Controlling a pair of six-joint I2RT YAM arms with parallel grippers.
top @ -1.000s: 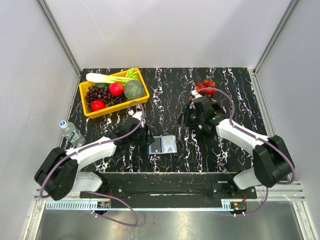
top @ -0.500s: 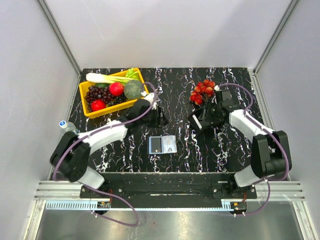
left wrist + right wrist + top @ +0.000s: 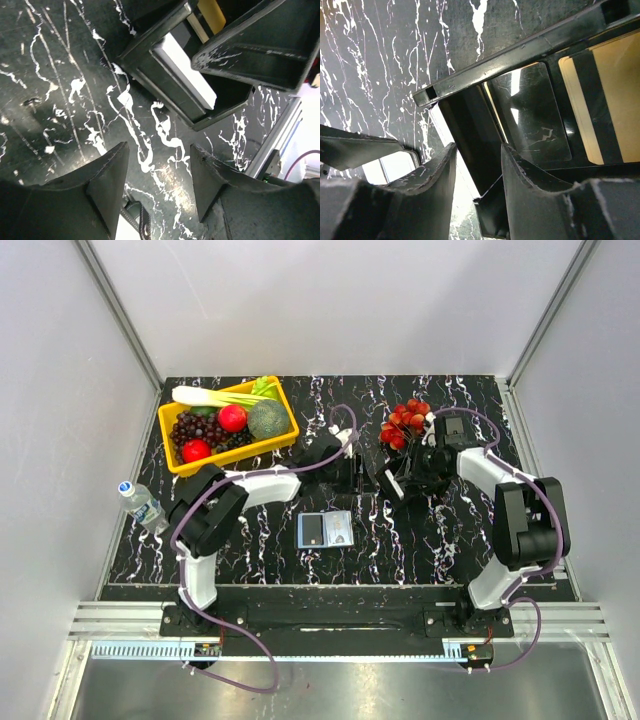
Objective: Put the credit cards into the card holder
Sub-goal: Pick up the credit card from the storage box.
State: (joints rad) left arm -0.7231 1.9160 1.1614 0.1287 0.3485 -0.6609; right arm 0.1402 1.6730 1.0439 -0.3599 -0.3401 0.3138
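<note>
1. Top external view. The card holder (image 3: 325, 530) lies opened flat on the black marbled desk (image 3: 450, 540), pale blue-grey side up, with a dark card on its left panel and a paler one on its right. The left end effector (image 3: 353, 472) and the right end effector (image 3: 392, 483) face each other close together at mid-desk. The holder lies apart from both, on the side nearer the arm bases and slightly left of the gap between them. A yellow basket (image 3: 285, 430) of produce sits at the far left, a red fruit cluster (image 3: 405, 420) is just beyond the right end effector, and a water bottle (image 3: 140, 502) lies at the left edge.

2. Left wrist view. The fingers (image 3: 107, 185) stand spread, with mostly bare desk between them. Beyond the tips lies a black tray (image 3: 200, 107) with a white slab inside. One of the tan credit cards (image 3: 212, 15) shows at the top edge. A corner of the card holder shows at the bottom edge, between the fingers.

3. Right wrist view. The fingers (image 3: 532, 170) are spread and not pressed on anything. A corner of the tray shows in the gap between them. Tan credit cards lie in the tray at upper right, beside a dark glossy card. Part of the card holder shows at the left, beside the left finger.
</note>
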